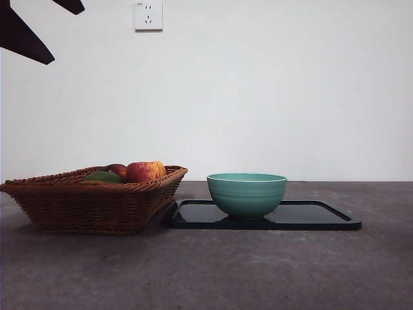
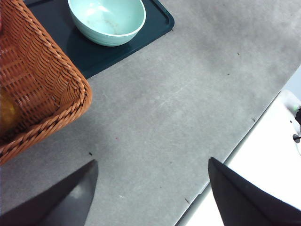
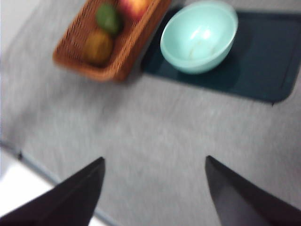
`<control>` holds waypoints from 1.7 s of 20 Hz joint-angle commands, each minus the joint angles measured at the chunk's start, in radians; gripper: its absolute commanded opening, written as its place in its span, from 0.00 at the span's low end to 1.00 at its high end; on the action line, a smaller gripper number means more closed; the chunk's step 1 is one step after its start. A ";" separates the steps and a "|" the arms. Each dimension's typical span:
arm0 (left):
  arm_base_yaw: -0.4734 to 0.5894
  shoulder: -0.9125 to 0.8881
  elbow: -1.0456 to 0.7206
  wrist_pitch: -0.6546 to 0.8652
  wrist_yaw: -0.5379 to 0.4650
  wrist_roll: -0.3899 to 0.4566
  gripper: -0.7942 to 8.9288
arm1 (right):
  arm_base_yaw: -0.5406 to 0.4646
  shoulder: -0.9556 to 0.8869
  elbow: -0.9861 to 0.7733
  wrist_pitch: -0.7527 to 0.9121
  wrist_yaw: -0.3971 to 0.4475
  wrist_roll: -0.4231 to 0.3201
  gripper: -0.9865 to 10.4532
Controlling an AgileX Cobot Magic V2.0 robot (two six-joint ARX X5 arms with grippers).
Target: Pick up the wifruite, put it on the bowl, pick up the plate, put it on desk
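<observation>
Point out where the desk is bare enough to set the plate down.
Bare desk spans the whole strip in front of the wicker basket and dark tray, also right of the tray. Crowded: basket touches or nearly touches the tray; the bowl fills the tray's left half.

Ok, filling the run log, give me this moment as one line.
left gripper: open, above desk | right gripper: open, high | wifruite: in basket | bowl: empty, on tray

Wifruite (image 3: 98,46) in basket (image 3: 123,56); bowl (image 3: 199,37) on tray (image 3: 263,61)
</observation>
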State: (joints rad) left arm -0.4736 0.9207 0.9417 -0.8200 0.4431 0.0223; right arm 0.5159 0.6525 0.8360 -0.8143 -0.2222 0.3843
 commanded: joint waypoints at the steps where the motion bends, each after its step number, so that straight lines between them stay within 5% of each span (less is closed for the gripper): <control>1: -0.005 0.007 0.013 0.006 0.003 0.019 0.47 | -0.005 0.062 0.010 0.101 0.019 0.087 0.41; 5: -0.005 0.007 0.013 0.006 0.003 0.019 0.47 | -0.056 0.260 0.055 0.208 0.015 0.096 0.41; 18: -0.005 0.007 0.013 0.006 0.003 0.019 0.47 | -0.173 1.005 0.438 0.274 0.017 -0.071 0.41; 34: -0.005 0.007 0.013 -0.021 0.003 0.019 0.47 | -0.171 1.192 0.438 0.426 0.047 -0.112 0.19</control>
State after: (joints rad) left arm -0.4736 0.9207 0.9417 -0.8452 0.4431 0.0288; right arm 0.3393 1.8172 1.2522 -0.3981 -0.1791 0.2844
